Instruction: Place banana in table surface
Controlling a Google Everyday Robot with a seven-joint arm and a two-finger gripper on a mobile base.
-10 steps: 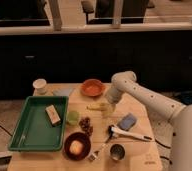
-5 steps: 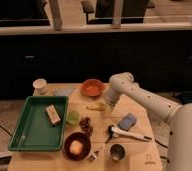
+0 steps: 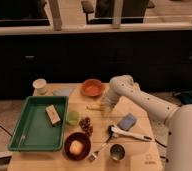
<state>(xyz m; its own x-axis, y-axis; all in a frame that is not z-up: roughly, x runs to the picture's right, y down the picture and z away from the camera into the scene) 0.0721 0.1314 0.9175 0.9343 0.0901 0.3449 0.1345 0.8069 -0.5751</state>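
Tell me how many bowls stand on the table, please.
2. An orange bowl sits at the far side; a dark bowl sits near the front, right of the green tray. The gripper hangs by the banana, between them.

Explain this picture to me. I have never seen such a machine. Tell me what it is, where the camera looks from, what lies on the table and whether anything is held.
The white thing on the right is a robot arm on a mobile base. It ends in a gripper, which points down over the middle of the table surface. There is only one picture, looking down on the table from above its near edge.

A small pale banana sits right beside the gripper, on the side towards the green tray. Whether the gripper grips it cannot be told.

Also on the wood are an orange bowl, a white cup, a dark bowl, a blue sponge, a brush and a metal cup. A tan block lies in the tray.
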